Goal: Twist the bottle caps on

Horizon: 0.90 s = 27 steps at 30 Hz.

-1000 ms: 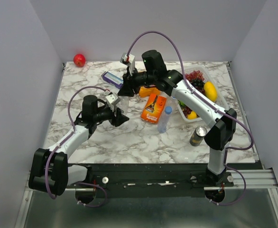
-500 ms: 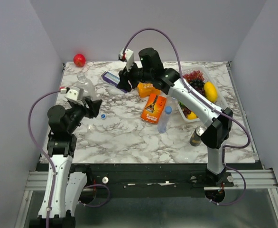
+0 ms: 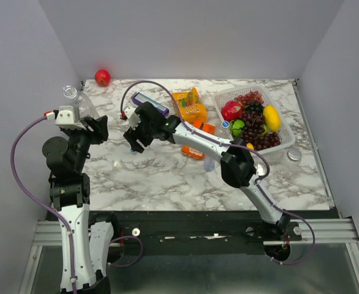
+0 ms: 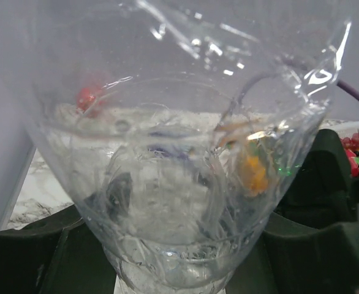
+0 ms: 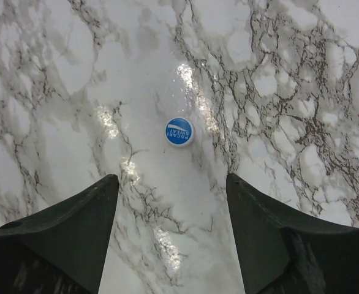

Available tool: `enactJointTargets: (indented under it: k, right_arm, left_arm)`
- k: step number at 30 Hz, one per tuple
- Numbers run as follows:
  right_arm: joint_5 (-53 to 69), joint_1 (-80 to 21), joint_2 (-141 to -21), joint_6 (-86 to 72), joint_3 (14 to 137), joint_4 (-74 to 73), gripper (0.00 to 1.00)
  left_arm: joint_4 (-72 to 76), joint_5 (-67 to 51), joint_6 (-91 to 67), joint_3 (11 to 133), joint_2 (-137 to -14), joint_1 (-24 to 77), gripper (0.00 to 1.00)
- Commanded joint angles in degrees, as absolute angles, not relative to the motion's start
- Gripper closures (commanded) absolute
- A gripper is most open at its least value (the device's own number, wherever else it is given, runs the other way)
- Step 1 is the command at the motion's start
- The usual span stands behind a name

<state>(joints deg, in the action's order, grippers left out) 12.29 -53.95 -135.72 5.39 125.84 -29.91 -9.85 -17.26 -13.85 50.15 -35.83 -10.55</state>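
Straight above the cap (image 5: 179, 131), the right gripper (image 5: 170, 182) hangs wide open. Well left of the cap, the left gripper (image 3: 89, 120) clamps the raised bottle (image 4: 179, 153). Cap pickup is likely in hand; next, descend and pinch it.

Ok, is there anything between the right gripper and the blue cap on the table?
Nothing: in the right wrist view only bare marble table separates the open right gripper from the blue cap.

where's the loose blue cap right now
The loose blue cap lies flat on the marble table, left of centre, directly under the right gripper; the right wrist view shows it centred ahead of the open jaws, untouched.
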Motion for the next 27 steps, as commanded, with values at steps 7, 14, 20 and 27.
enactJointTargets:
  k: [7, 14, 20, 27]
  right_arm:
    - [6.9, -55.4, -147.6, 0.7, 139.5, -31.7, 0.24]
    - [8.4, -55.7, -150.8, 0.1, 141.0, -29.3, 0.25]
    - [9.3, -56.2, -152.4, -2.7, 141.2, -28.3, 0.25]
    - [8.0, -57.0, -154.5, -2.9, 141.9, -26.0, 0.27]
  left_arm:
    - [-13.5, -20.1, -15.6, 51.4, -35.1, -12.6, 0.87]
    - [-14.9, -21.2, -15.5, 51.4, -35.8, -12.9, 0.87]
    - [-15.0, -21.5, -15.6, 51.9, -36.8, -13.1, 0.87]
    - [-15.1, -21.8, -15.3, 51.8, -37.5, -13.5, 0.87]
